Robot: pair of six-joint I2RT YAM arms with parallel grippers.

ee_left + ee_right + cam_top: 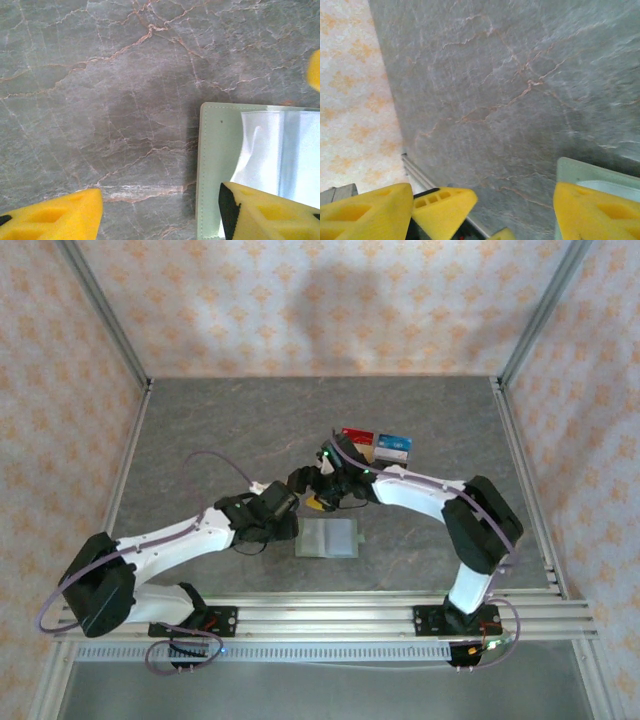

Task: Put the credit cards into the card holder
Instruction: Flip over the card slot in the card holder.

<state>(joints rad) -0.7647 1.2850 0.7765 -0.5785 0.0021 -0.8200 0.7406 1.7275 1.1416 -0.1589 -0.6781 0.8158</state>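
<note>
Top external view: sage-green fold-over card holder (327, 538) lies open and flat on grey marbled table (200, 430), near the arms' wrists. Small thin plastic credit cards (358, 437), red and blue showing, sit grouped farther back, apart from it. Left gripper (160, 217): yellow fingers spread, nothing between, one over the holder's edge. Right gripper (482, 215): spread, empty.

My left arm (175, 537) and right arm (415, 490) are white with bulky black joints (100, 592), thin purple cables (205, 454) looping alongside, and blocky yellow fingers (55, 217) with hollow pockets.
</note>
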